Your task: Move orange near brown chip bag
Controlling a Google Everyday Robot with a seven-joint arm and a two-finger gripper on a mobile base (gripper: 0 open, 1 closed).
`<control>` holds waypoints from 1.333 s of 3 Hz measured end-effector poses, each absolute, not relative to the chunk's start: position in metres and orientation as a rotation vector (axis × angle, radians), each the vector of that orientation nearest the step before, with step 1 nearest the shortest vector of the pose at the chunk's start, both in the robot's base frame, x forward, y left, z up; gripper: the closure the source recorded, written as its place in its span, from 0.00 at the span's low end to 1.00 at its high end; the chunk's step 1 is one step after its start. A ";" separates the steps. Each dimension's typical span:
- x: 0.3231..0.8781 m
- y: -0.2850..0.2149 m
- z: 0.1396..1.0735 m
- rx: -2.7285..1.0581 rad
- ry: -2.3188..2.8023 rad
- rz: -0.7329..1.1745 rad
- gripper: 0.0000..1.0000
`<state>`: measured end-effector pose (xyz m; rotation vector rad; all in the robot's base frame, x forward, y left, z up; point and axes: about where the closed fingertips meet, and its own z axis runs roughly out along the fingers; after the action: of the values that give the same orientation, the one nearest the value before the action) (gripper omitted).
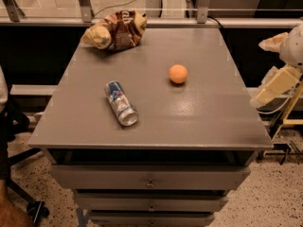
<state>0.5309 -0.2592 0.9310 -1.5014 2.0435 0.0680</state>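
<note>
Item: orange, right of bench centre, well apart from brown chip bag at far-left corner. Beyond right edge: gripper, orange to its left; jaws fully open.

The table is matt with a faint sheen, the bag glossy and wrinkly, the can shiny metal, the orange smooth, and the gripper, right of the table, matt plastic.
</note>
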 end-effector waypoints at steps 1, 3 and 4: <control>0.581 -0.256 0.918 -1.383 1.938 0.113 0.00; 0.589 -0.233 0.912 -1.411 1.905 0.175 0.00; 0.611 -0.203 0.912 -1.407 1.834 0.304 0.00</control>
<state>0.6110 -0.2035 0.9116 -1.4067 1.8340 0.3038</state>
